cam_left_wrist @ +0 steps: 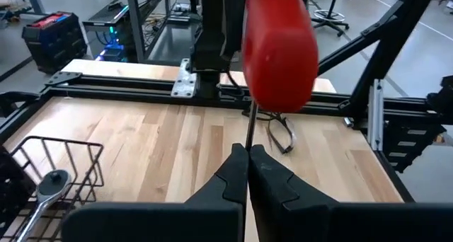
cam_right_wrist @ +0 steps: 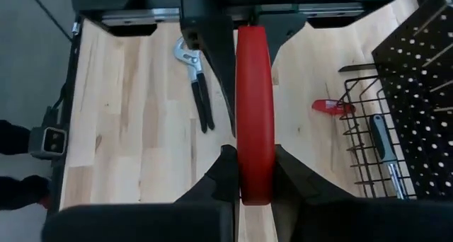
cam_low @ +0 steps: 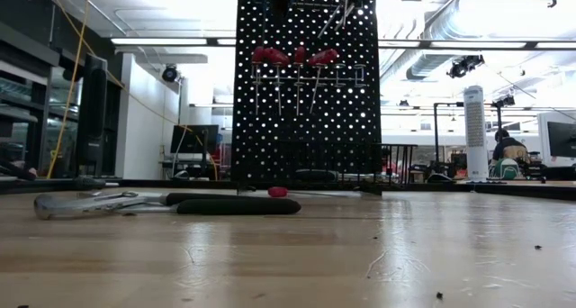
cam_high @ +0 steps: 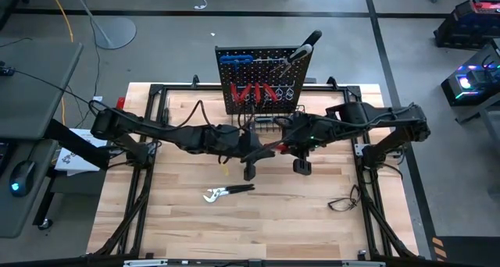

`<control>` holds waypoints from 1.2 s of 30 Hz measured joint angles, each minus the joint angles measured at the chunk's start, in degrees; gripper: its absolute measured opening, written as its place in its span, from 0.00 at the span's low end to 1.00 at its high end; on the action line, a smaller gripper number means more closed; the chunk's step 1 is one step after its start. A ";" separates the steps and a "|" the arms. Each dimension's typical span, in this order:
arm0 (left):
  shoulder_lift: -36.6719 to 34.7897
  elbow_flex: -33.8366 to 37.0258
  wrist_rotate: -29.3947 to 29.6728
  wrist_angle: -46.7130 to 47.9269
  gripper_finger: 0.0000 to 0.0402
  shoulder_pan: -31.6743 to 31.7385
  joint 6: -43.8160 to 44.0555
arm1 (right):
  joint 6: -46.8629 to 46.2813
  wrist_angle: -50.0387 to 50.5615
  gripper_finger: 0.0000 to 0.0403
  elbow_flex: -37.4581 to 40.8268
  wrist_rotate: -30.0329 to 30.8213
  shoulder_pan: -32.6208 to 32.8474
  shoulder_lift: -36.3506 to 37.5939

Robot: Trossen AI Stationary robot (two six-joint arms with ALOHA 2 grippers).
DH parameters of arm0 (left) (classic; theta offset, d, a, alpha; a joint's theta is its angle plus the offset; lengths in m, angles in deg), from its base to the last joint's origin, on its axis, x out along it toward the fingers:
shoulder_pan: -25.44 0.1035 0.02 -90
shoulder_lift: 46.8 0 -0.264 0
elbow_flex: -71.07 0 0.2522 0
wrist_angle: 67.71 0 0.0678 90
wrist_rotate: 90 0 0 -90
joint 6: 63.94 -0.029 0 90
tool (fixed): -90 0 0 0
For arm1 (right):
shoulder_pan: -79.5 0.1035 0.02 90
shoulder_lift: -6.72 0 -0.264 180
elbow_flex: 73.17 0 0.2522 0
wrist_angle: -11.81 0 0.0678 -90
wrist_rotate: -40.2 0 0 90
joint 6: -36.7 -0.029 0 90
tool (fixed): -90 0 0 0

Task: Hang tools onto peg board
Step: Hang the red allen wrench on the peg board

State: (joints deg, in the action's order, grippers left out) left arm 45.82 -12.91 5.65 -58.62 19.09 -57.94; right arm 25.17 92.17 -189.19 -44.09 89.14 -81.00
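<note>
Both grippers meet in front of the peg board (cam_high: 262, 80), above the table's middle, and are shut on one red-handled screwdriver (cam_left_wrist: 279, 44). My left gripper (cam_left_wrist: 248, 151) has its thin shaft. My right gripper (cam_right_wrist: 255, 189) has the red handle (cam_high: 283, 148). More red-handled screwdrivers (cam_low: 288, 56) and blue hex keys (cam_high: 234, 60) hang on the board. Silver pliers with black handles (cam_high: 226, 193) lie flat on the table nearer the front edge. A small red tool (cam_right_wrist: 333, 106) lies on the table by the wire basket (cam_right_wrist: 368, 129). My left gripper pinches the screwdriver's bare metal shaft (cam_left_wrist: 249, 129) between its two fingertips, a short way from the handle. The handle stands above the fingertips, and the screwdriver is clear of the table. My right gripper pinches the red handle (cam_right_wrist: 255, 164) between its two fingers, near the handle's end. It comes slanting down from above. The handle runs on away from the fingers toward the left gripper.
The black wire basket (cam_left_wrist: 56, 164) at the board's foot holds a ratchet wrench (cam_left_wrist: 42, 192). A pair of black-framed glasses (cam_high: 344, 201) lies near the table's right edge. Black frame tubes (cam_high: 367, 212) run along the table's sides. Bare wood lies toward the front.
</note>
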 joint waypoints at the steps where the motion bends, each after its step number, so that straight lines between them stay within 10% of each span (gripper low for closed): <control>1: 0.00 0.00 0.12 0.21 0.00 0.02 0.24 | -0.01 -0.01 0.08 -0.05 0.29 -0.35 0.00; 16: -9.89 3.57 2.23 17.53 0.00 -0.61 6.74 | -4.98 12.09 0.08 -8.69 22.68 -13.28 -0.10; 36: -12.52 12.44 3.02 4.61 0.00 -3.26 17.72 | -1.49 6.05 0.08 -8.55 18.05 -21.73 -2.81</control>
State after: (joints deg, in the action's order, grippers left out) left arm 33.29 -0.47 8.67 -54.00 15.84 -40.22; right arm 23.68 98.22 -197.74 -26.05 67.41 -83.81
